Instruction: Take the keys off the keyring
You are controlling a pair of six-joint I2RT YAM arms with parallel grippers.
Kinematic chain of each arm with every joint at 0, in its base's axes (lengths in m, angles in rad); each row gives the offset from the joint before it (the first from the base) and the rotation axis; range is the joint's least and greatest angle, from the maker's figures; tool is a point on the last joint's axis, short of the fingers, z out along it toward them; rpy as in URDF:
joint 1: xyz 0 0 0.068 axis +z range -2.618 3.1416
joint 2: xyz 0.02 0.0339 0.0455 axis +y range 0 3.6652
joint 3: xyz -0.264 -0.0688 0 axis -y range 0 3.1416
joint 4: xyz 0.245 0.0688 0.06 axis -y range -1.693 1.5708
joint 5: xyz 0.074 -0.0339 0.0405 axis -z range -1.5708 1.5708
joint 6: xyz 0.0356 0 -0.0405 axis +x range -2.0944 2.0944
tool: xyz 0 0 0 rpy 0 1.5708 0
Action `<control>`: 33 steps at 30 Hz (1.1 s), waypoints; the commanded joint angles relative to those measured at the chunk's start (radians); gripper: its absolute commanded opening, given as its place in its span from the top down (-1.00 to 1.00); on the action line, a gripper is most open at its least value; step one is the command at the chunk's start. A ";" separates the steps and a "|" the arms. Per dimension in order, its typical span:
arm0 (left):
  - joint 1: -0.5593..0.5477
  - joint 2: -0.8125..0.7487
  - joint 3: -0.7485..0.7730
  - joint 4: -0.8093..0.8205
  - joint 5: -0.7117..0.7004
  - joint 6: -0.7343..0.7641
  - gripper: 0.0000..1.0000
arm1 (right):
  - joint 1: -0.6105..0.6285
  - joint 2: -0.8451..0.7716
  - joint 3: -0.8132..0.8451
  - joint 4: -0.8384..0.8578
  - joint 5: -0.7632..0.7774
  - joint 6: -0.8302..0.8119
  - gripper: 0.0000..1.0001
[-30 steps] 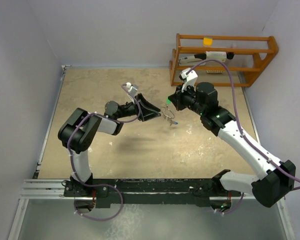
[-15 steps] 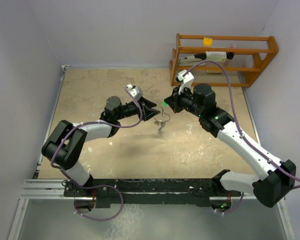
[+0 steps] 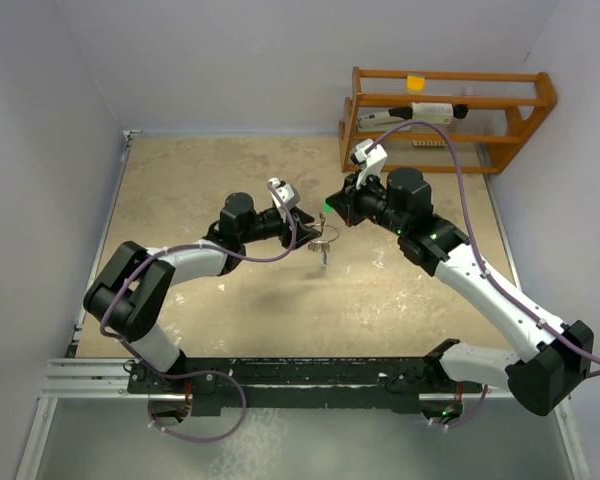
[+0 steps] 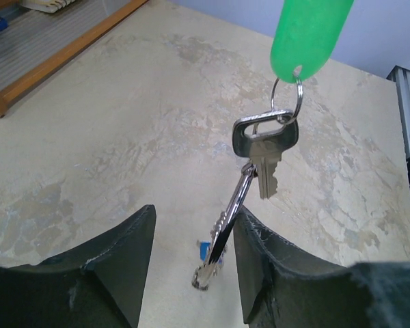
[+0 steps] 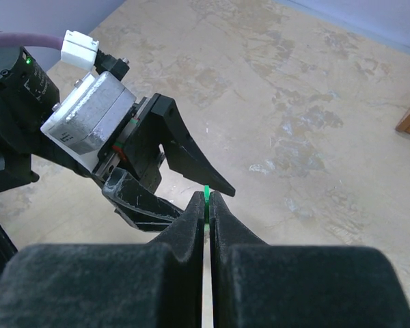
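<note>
My right gripper (image 3: 329,211) is shut on the bright green key head (image 4: 311,34), and only a green sliver (image 5: 207,193) shows between its pads. The thin silver keyring (image 4: 289,96) hangs from that head above the table. On the ring hang a short silver key (image 4: 266,147) and a longer silver key (image 4: 227,222), with a bit of blue (image 4: 203,247) behind it. My left gripper (image 4: 195,213) is open. Its fingers stand on either side of the longer key, which lies against the right finger (image 4: 256,260). In the top view the bunch (image 3: 325,243) dangles between the two grippers.
A wooden rack (image 3: 445,115) with small items stands at the back right, its base showing in the left wrist view (image 4: 55,48). The black mounting rail (image 3: 280,375) runs along the near edge. Walls close in the sandy tabletop (image 3: 200,180) on three sides.
My right gripper carried the keys a little to the left. My left arm reached in and rolled its wrist, bringing its open fingers around the hanging keys.
</note>
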 commanded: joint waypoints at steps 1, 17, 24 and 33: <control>-0.007 0.009 -0.002 0.133 0.033 -0.041 0.09 | 0.010 -0.039 0.050 0.070 -0.024 0.018 1.00; -0.017 -0.075 -0.007 -0.135 -0.189 0.071 1.00 | 0.013 -0.073 0.006 0.079 0.086 -0.019 1.00; -0.027 -0.215 0.062 -0.458 -0.506 0.234 1.00 | 0.013 -0.076 -0.049 0.058 0.158 -0.035 1.00; -0.073 -0.301 0.205 -0.672 -0.817 0.406 1.00 | 0.013 -0.061 -0.140 0.067 0.165 -0.030 0.86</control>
